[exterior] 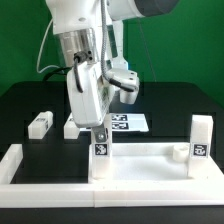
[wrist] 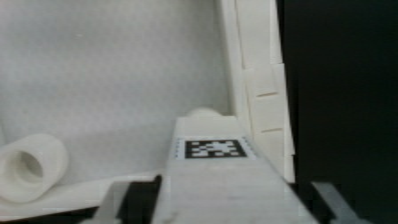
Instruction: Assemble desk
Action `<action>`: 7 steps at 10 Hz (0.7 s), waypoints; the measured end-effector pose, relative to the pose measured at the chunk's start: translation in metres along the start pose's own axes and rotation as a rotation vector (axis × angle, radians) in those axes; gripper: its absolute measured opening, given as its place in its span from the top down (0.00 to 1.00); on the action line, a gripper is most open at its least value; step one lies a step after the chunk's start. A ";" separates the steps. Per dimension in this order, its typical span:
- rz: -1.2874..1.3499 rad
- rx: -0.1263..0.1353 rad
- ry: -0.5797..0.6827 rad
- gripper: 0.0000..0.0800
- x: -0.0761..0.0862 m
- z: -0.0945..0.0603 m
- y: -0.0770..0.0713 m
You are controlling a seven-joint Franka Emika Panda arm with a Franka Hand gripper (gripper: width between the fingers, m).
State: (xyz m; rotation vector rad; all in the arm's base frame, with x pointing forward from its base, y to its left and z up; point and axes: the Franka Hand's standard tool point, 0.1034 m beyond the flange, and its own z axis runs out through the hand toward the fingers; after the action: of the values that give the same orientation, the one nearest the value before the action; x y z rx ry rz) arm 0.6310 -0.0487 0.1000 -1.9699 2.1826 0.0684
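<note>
The white rimmed tabletop panel (exterior: 145, 163) lies flat near the front border wall. One white leg block (exterior: 201, 138) stands upright at its corner on the exterior view's right. My gripper (exterior: 100, 128) is shut on another leg block (exterior: 101, 147) and holds it upright over the panel's left corner. In the wrist view the held leg (wrist: 217, 165), with its marker tag, runs between my fingers (wrist: 139, 196). Below it are the panel's surface (wrist: 107, 70), its rim (wrist: 260, 80) and a round socket (wrist: 25, 168). Two more leg blocks (exterior: 40, 123) (exterior: 72, 127) lie on the black table at the left.
The marker board (exterior: 130, 122) lies flat behind the panel, partly hidden by the arm. The long low white border wall (exterior: 40, 183) runs along the front and turns up the exterior view's left side. A green backdrop stands behind the table.
</note>
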 end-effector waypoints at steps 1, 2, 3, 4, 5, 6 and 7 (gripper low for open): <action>-0.151 -0.009 0.007 0.44 -0.002 0.001 0.001; -0.308 -0.011 0.008 0.28 -0.004 0.001 0.001; -0.485 -0.028 0.012 0.28 -0.006 0.001 0.003; -0.597 -0.038 0.014 0.21 -0.008 0.004 0.005; -0.646 -0.037 0.015 0.19 -0.006 0.003 0.005; -0.682 -0.038 0.015 0.19 -0.005 0.003 0.005; -0.775 -0.042 0.016 0.19 -0.004 0.003 0.005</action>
State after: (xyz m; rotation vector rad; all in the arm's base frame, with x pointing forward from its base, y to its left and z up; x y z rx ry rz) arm 0.6266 -0.0436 0.0972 -2.6831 1.2907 -0.0194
